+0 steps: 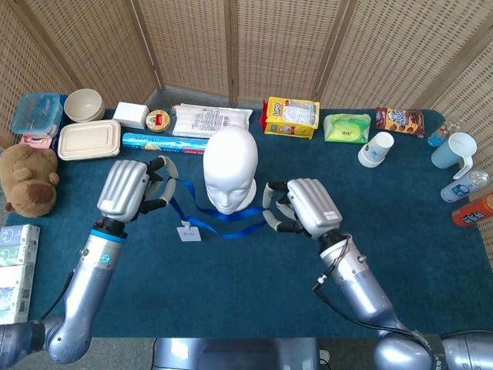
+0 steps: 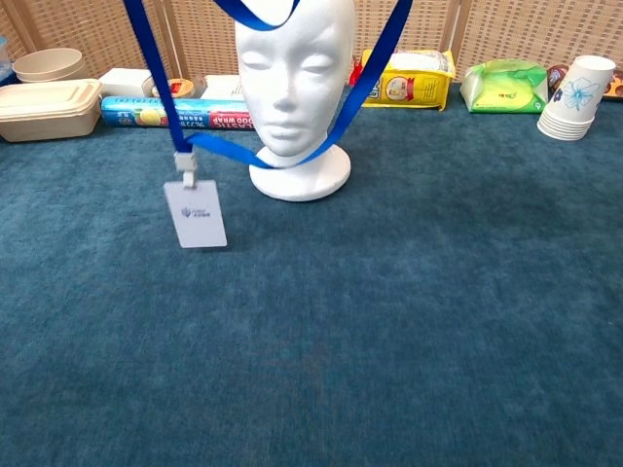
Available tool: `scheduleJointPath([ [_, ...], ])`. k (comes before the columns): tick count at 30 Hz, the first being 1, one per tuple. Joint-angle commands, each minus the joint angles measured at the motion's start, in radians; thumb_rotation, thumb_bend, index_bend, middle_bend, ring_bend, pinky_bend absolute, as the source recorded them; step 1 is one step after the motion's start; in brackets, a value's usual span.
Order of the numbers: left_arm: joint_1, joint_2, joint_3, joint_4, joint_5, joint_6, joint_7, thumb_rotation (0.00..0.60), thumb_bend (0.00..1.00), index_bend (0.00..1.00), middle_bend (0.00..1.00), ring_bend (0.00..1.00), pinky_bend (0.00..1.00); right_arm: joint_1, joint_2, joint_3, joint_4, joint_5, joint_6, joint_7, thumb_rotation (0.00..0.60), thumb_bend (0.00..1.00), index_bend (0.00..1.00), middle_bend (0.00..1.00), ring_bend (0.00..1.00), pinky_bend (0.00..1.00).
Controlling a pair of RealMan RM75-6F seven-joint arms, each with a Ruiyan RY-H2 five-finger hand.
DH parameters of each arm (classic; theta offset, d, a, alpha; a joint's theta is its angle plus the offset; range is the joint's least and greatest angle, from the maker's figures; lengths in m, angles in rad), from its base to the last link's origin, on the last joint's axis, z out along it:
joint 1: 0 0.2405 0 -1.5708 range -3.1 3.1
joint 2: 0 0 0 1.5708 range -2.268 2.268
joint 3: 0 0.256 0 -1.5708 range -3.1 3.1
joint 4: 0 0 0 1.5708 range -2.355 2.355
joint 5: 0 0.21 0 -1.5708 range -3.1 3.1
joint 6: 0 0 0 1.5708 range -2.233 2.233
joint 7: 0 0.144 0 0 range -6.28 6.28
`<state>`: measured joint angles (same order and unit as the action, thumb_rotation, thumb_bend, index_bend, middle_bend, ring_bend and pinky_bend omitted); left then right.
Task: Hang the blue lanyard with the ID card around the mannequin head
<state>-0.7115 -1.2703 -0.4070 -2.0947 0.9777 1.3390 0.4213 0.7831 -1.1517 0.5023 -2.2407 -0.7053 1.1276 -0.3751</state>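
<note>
Both hands: left hand (image 1: 127, 187) and right hand (image 1: 310, 206) each pinch the blue lanyard (image 2: 375, 63).
Lanyard axis: stretched left-right before the mannequin head (image 2: 290, 73).
ID card (image 2: 195, 214): dangling upright, clip uppermost.

matt white mannequin head (image 1: 230, 169) (foam-like), cloth lanyard (image 2: 375, 62)

I get bright, even light from above in both views; shadows stay soft, focus is sharp, with slight bending at the frame edges.

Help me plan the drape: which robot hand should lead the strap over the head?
Neither alone: left robot hand and right robot hand each hold the blue lanyard beside the mannequin head.
</note>
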Motion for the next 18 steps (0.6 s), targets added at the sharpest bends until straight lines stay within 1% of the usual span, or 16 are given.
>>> scheduleJointPath([
  [1, -0.026, -0.017, -0.033, 0.017, -0.050, -0.013, -0.016, 0.600, 0.48, 0.56, 1.00, 1.00, 1.00, 0.034, 0.020, 0.029, 0.046, 0.050, -0.026, 0.027, 0.600, 0.46, 0.63, 1.00, 1.00, 1.00],
  [6, -0.056, -0.042, -0.062, 0.047, -0.100, -0.019, -0.031, 0.600, 0.48, 0.56, 1.00, 1.00, 1.00, 0.081, 0.041, 0.054, 0.114, 0.121, -0.065, 0.062, 0.600, 0.46, 0.63, 1.00, 1.00, 1.00],
  [16, -0.103, -0.077, -0.095, 0.105, -0.196, -0.033, -0.039, 0.600, 0.48, 0.56, 1.00, 1.00, 1.00, 0.172, 0.057, 0.068, 0.223, 0.224, -0.126, 0.086, 0.600, 0.46, 0.64, 1.00, 1.00, 1.00],
  [18, -0.114, -0.085, -0.108, 0.122, -0.227, -0.042, -0.049, 0.600, 0.48, 0.56, 1.00, 1.00, 1.00, 0.194, 0.060, 0.075, 0.258, 0.253, -0.136, 0.090, 0.600, 0.46, 0.64, 1.00, 1.00, 1.00],
])
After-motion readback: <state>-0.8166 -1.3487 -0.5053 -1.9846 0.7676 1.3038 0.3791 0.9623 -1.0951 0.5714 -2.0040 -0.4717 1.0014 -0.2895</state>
